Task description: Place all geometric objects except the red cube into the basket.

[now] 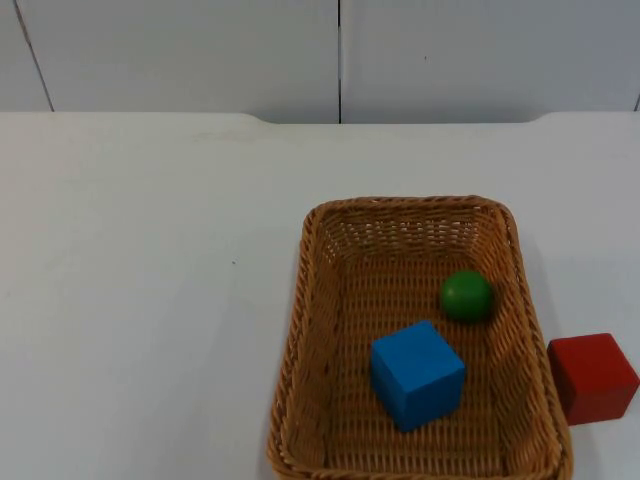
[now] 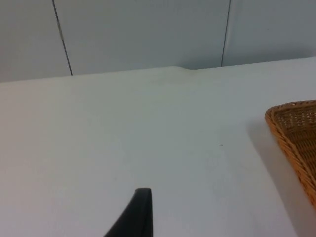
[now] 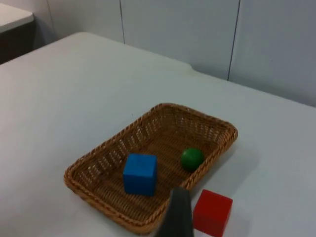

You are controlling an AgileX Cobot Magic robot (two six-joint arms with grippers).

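Nearest to the top camera sits the blue cube [image 1: 417, 373], resting on the floor of the brown woven wicker basket [image 1: 303, 300] toward its near end. Just beside the basket, outside its right wall on the white worktop [image 1: 150, 280], stands the red cube [image 1: 592, 377]; it is near the rim but whether it touches cannot be told. A little farther in, the green ball [image 1: 467, 296] lies inside the basket close to the right wall, apart from the blue cube. Beyond the basket the worktop runs to the grey partition wall [image 1: 450, 55].

The right claw [image 3: 174, 217] hangs high above the worktop, looking down on the basket and the red cube; only one dark fingertip shows, so whether it is released or clenched cannot be told. The left claw [image 2: 133, 215] waits over the bare worktop to the left of the basket, and its state cannot be told either.

As a judgement, the task looks finished: both non-red pieces are in the basket, the red cube is left out, and no other shape is seen waiting on the worktop.
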